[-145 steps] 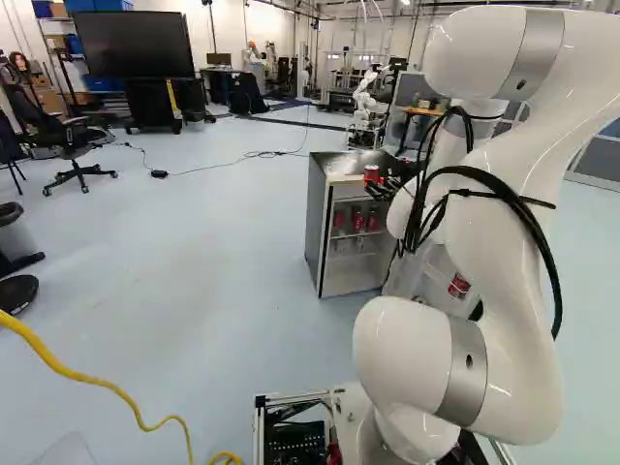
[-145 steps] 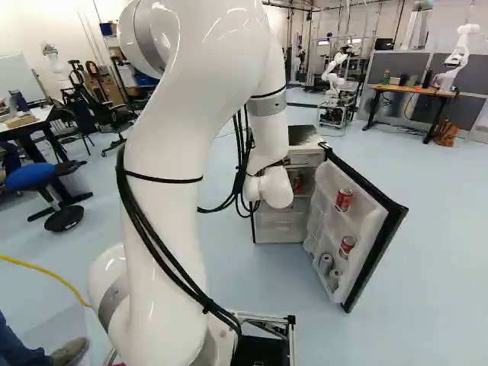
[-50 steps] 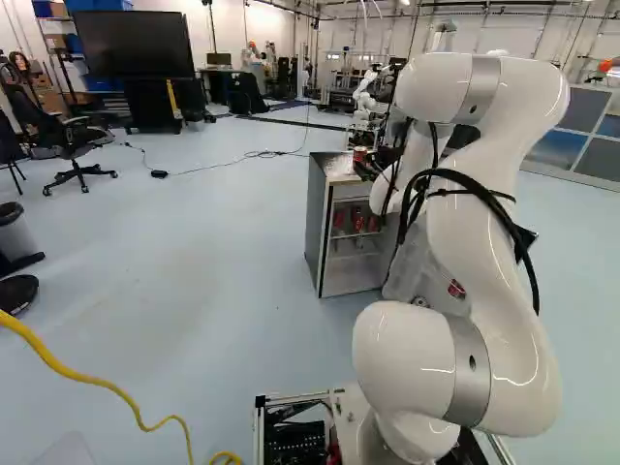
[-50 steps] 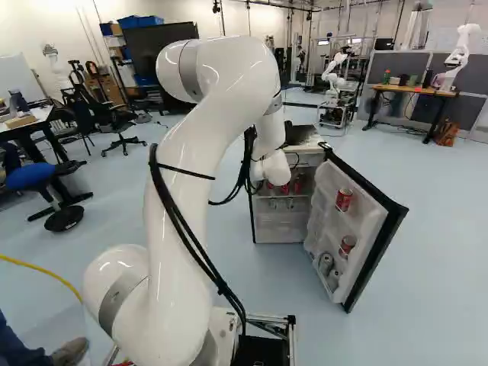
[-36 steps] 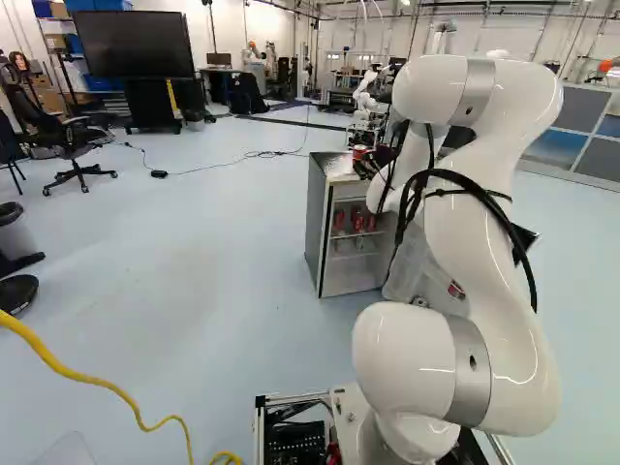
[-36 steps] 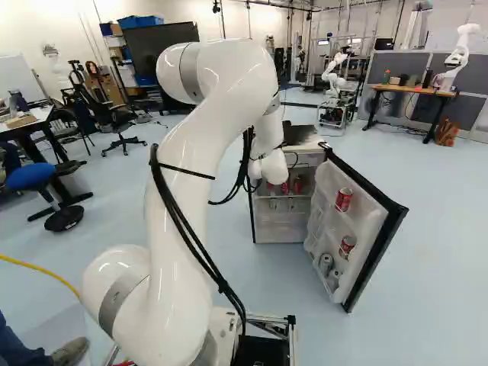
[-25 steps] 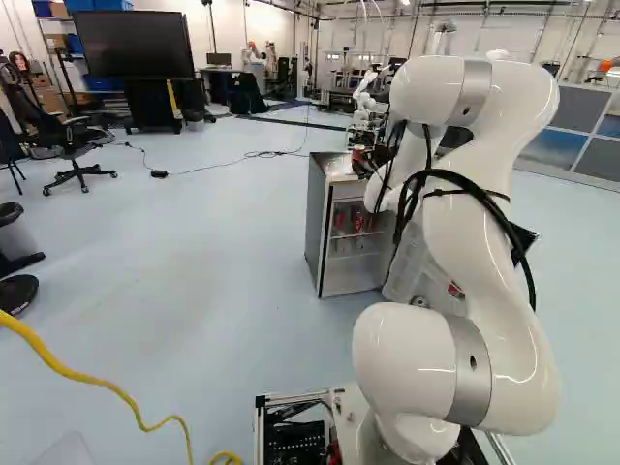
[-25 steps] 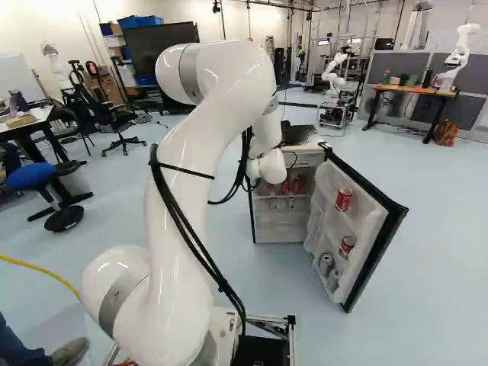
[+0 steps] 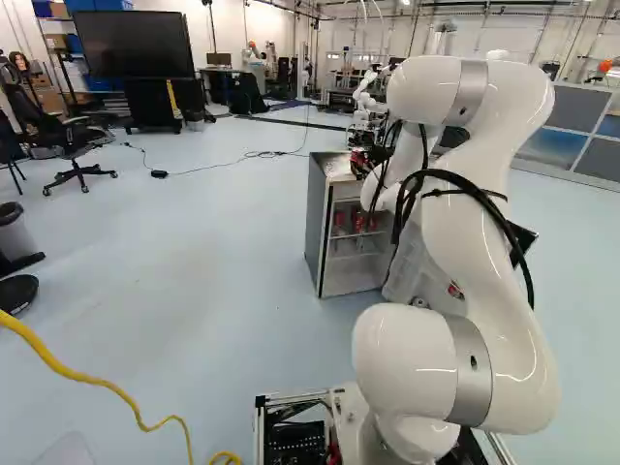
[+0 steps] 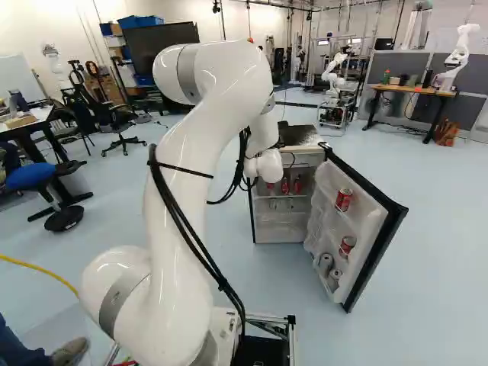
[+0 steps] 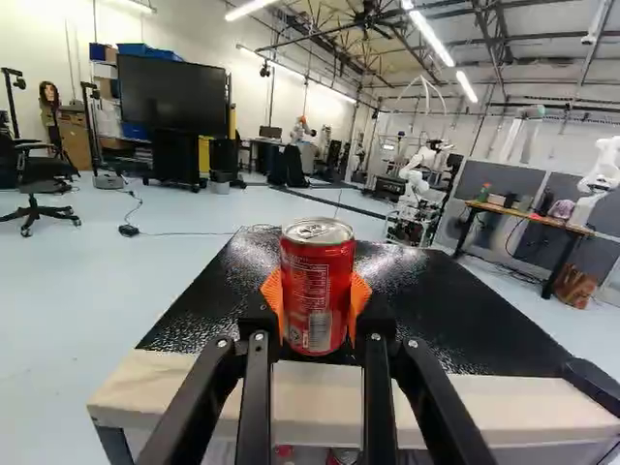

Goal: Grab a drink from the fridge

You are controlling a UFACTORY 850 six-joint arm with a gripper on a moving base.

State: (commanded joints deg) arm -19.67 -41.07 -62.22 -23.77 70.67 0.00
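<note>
The jointed white arm [image 10: 183, 168] reaches to a low, grey-sided fridge [image 9: 316, 228]; its white-lined, black-edged door [image 10: 363, 221] stands open; the black two-fingered hand [image 9: 362, 160] with orange pads is clamped on a red metal drink can [image 11: 318, 291], over the fridge's black top, near its front edge.

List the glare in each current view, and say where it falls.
Wrist view: ceiling lights blaze white, the can glints at its lid, and the fridge top shows speckled glare toward its far side; left base view: a pale sheen lies on the fridge top, small highlights on the arm; right base view: bright streaks on the arm's upper bend.
</note>
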